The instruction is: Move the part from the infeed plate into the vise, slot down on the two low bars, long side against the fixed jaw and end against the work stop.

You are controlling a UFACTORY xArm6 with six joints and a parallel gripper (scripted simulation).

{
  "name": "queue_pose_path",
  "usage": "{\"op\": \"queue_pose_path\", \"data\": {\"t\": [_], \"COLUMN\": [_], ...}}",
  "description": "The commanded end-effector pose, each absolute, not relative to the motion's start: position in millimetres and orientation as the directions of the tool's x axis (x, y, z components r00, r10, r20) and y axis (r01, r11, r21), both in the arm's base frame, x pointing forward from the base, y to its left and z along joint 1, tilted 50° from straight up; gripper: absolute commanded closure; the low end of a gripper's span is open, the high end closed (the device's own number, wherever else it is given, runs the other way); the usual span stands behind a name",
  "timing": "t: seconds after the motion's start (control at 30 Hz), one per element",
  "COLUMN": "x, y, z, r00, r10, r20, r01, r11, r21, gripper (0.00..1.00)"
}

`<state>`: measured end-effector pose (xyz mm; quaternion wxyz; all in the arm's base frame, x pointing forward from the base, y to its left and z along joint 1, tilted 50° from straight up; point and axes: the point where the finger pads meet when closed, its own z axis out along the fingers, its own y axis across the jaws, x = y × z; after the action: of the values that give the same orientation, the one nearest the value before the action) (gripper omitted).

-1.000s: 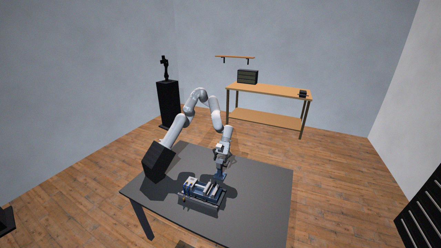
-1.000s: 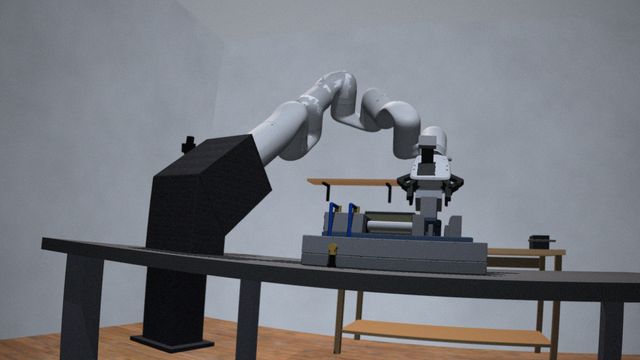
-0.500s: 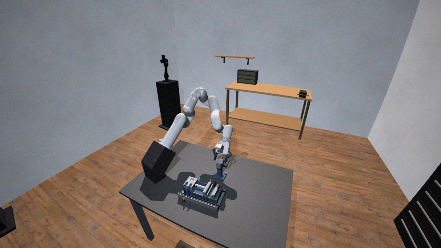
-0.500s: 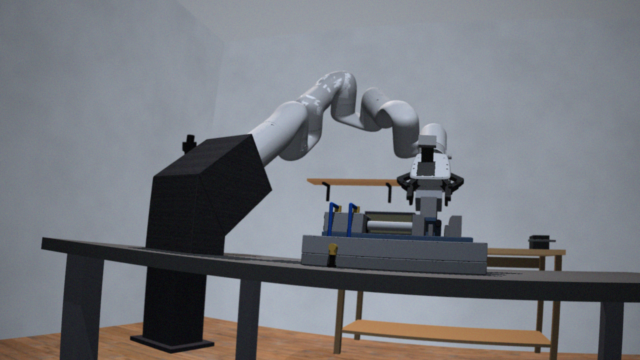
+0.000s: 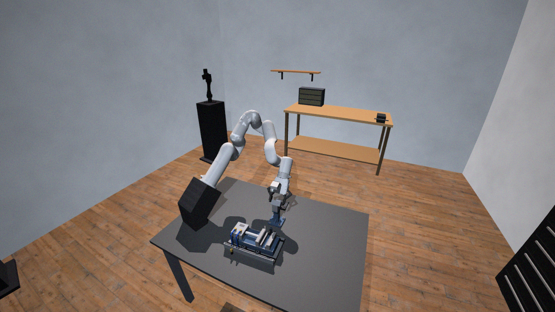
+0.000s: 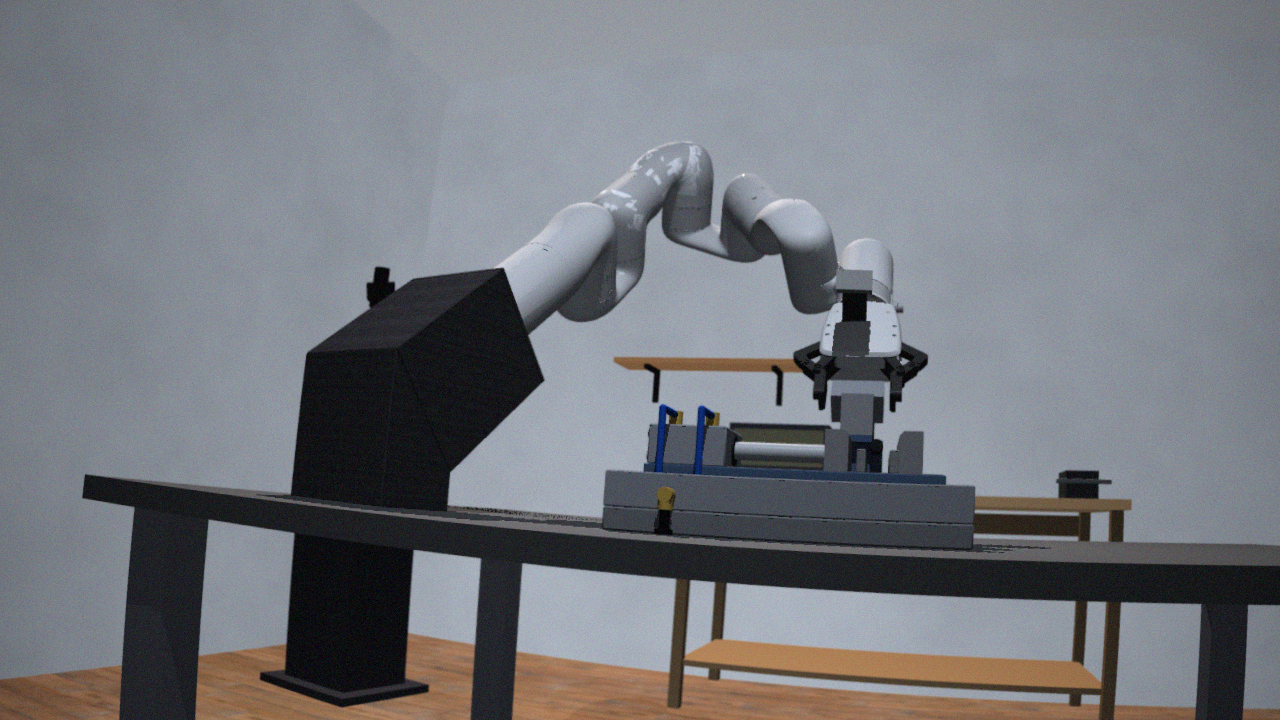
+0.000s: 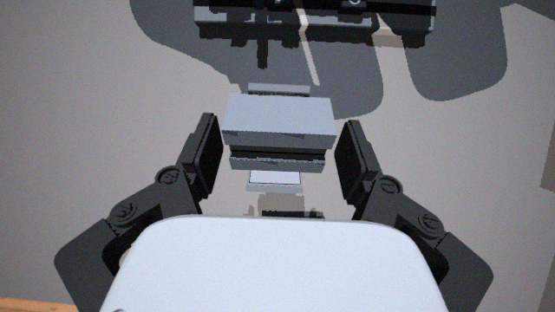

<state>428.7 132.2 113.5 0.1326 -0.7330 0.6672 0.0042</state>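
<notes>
Part (image 7: 278, 120) | gripper (image 7: 277, 152) wide open, straddling it | holds nothing

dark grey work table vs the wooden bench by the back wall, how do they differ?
Colour: dark grey work table is matte grey; light wooden bench is tan.
Shelf: bench has a lower board; grey table shows none.
Load: grey table bears the grey-and-blue vise; bench a dark drawer box.
Both stand on the plank floor.
</notes>
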Motion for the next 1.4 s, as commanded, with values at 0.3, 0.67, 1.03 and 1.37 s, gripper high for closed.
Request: {"op": "queue_pose_path", "data": {"t": [0.3,0.67,1.03,1.37], "x": [429.6,429.6,429.7,430.0], "y": [131.1,130.5,129.5,128.9], "z": [114.2,114.0,113.7,113.4], "r00": [0.121,0.13,0.143,0.154], "r10": [-0.961,-0.944,-0.914,-0.883], "r20": [-0.249,-0.302,-0.379,-0.444], "r01": [-0.979,-0.979,-0.979,-0.979], "r11": [-0.074,-0.074,-0.074,-0.074], "r21": [-0.191,-0.191,-0.191,-0.191], "gripper": [0.11,0.11,0.11,0.11]}}
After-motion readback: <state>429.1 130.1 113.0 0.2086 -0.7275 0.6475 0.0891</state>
